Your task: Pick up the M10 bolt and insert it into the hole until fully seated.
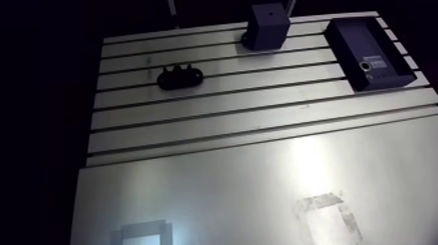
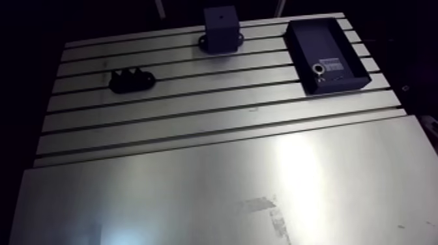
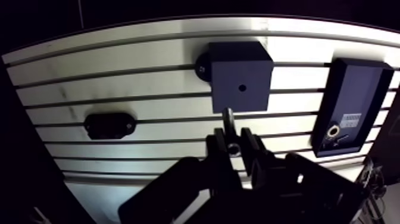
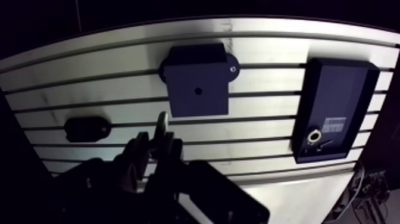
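**Wrist view:** the tool [image 3: 233, 143] hangs above the slotted table [image 3: 149, 77], clamped on the M10 bolt [image 3: 228, 121]. The bolt's shank projects ahead towards the dark block [image 3: 241, 65] and its hole [image 3: 242, 87].

**Arm view:** the tool is out of frame. The block, the black tray [image 1: 370, 52] and the oval fixture [image 1: 179, 77] stand well apart on the table. The table adjoins a smooth plate [image 1: 261, 189].

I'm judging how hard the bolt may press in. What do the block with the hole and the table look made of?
The block looks like dark matte plastic: dull, even faces without glare, though painted metal can't be excluded. The table looks like bare brushed aluminium: pale, slotted, with bright streaky reflections.
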You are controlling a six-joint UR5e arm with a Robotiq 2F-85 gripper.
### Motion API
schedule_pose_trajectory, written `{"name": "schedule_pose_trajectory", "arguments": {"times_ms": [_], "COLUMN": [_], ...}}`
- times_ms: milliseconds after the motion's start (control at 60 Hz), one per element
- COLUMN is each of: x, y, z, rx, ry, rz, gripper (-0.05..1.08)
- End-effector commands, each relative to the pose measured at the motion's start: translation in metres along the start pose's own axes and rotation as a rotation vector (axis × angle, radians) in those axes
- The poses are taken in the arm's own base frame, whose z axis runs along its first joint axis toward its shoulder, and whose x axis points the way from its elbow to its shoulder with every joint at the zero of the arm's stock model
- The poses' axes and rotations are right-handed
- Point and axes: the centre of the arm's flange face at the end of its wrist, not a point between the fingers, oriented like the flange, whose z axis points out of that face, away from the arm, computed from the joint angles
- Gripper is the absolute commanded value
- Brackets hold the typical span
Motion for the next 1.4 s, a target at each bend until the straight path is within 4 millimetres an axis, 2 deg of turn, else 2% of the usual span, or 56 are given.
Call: {"name": "schedule_pose_trajectory", "arguments": {"times_ms": [17, 333, 800, 1133, 1400], "x": [0.005, 0.004, 0.008, 0.006, 0.006], "y": [0.006, 0.009, 0.016, 0.027, 0.028], "z": [0.019, 0.036, 0.037, 0.048, 0.054], "rx": [-0.002, 0.005, 0.002, 0.006, 0.009], "ry": [-0.026, -0.055, -0.028, -0.048, -0.06], "rz": [0.009, 0.025, 0.028, 0.042, 0.042], "gripper": [1.08, 1.08, 1.08, 1.08, 1.08]}}
